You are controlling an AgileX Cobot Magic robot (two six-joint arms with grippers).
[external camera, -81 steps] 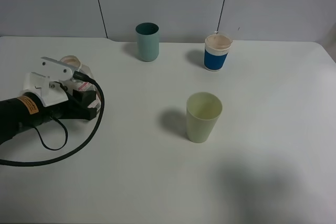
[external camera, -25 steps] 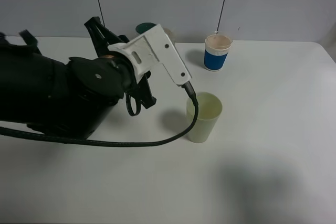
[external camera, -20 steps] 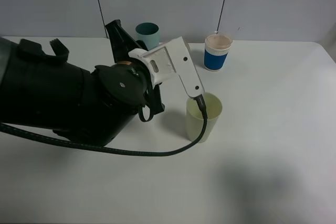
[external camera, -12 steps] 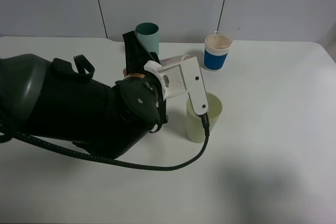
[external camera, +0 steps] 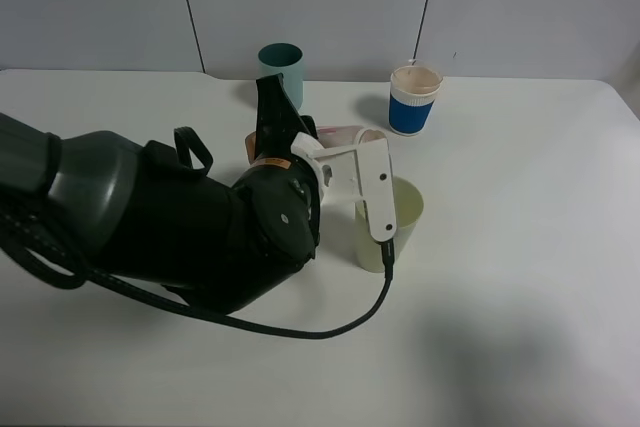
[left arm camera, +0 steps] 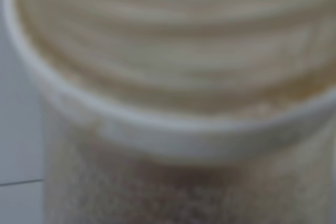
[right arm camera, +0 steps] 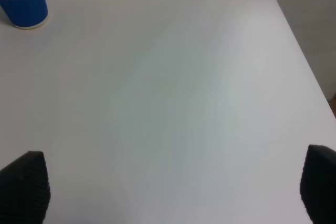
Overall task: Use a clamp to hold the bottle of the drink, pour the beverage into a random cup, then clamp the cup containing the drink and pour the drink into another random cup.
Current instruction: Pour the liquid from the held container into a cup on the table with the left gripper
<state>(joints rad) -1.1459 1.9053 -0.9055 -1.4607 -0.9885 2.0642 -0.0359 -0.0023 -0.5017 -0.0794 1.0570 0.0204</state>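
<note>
White desk [external camera: 520,277], grey wall panels behind. The left gripper [external camera: 296,137] is clamped tight on the bottle [external camera: 343,133], which is tipped toward the pale green tumbler [external camera: 406,215] standing mid-desk. The right gripper [right arm camera: 173,190] hangs spread wide, holding nothing, over the broad stretch by the desk's right edge. A blue-and-white cup [external camera: 413,100] and a teal cup [external camera: 281,72] stand well apart along the back.

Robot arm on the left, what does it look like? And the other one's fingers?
The left arm is fat, round and dark grey-black. A white plate with holes sits near its front, a black cable loops out of the plate, and there is a small orange sticker. The right gripper has two black, ribbed fingers.
</note>
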